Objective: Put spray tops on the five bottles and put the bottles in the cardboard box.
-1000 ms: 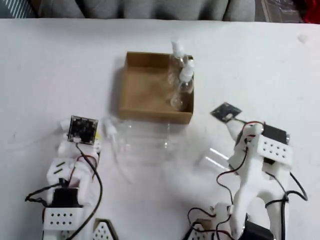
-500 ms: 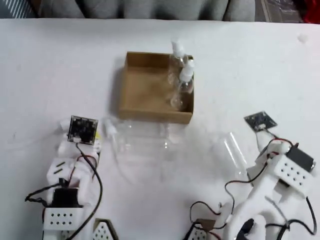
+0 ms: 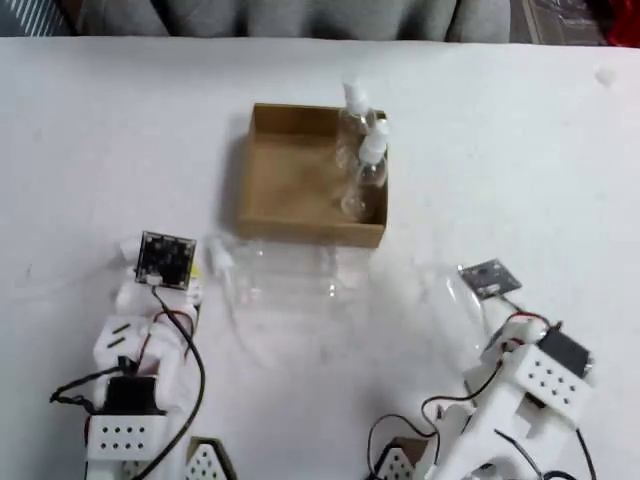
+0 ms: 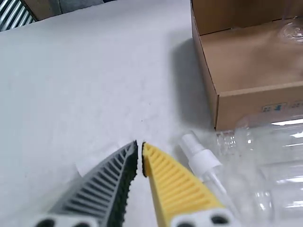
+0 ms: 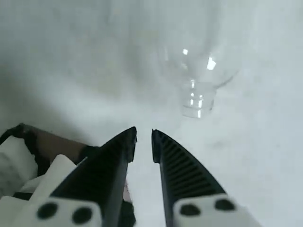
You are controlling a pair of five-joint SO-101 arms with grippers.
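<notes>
A white table [image 3: 120,120] with a slightly creased cloth surface spans the high view. Just beyond the table's far edge is grey upholstered seating [image 3: 290,17], possibly chair backs or a sofa. Off the table's far left corner stands a striped, slatted object [image 3: 28,15]. Past the far right corner there is something red [image 3: 620,20]. A small white speck [image 3: 604,75] lies on the table near that corner.

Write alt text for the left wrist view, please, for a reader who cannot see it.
The left gripper, its grey and yellow jaws shut with nothing between them, points at a white table. Near the yellow jaw a white spray top lies next to clear plastic bottles on their sides, beside an open cardboard box.
</notes>
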